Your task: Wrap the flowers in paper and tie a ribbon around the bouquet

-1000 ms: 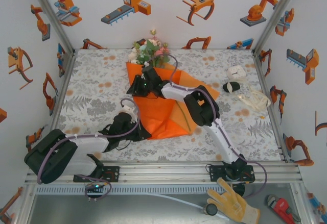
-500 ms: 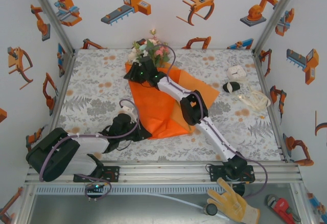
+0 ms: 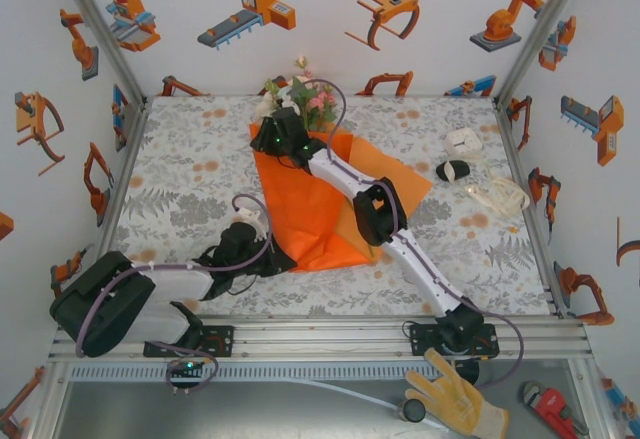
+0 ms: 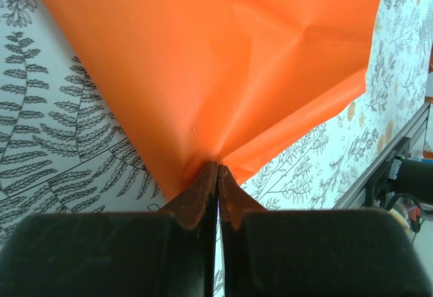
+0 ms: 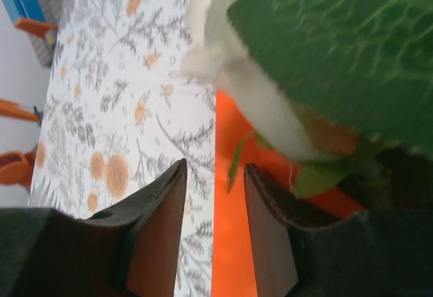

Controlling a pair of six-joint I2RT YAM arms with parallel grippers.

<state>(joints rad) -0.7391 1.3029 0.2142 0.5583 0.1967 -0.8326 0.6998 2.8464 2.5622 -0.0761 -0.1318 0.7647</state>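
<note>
Left gripper (image 4: 217, 168): fingers pressed together on near corner of paper (image 4: 223, 60), likely anchoring sheet for fold. Paper lies creased on table (image 3: 180, 189). Ribbon (image 3: 497, 197) well apart at right, untouched, so tying is not yet begun. Far end: right gripper (image 5: 215, 175) half open, holding nothing, just beside flowers (image 3: 300, 94) at paper's far edge, probably to settle stems.

Leaf-patterned desk (image 3: 180, 159).
At its middle lies orange paper (image 3: 310, 209); ribbon (image 3: 497, 197), white box (image 3: 463, 142) and black oval object (image 3: 453, 170) lie far right.
</note>
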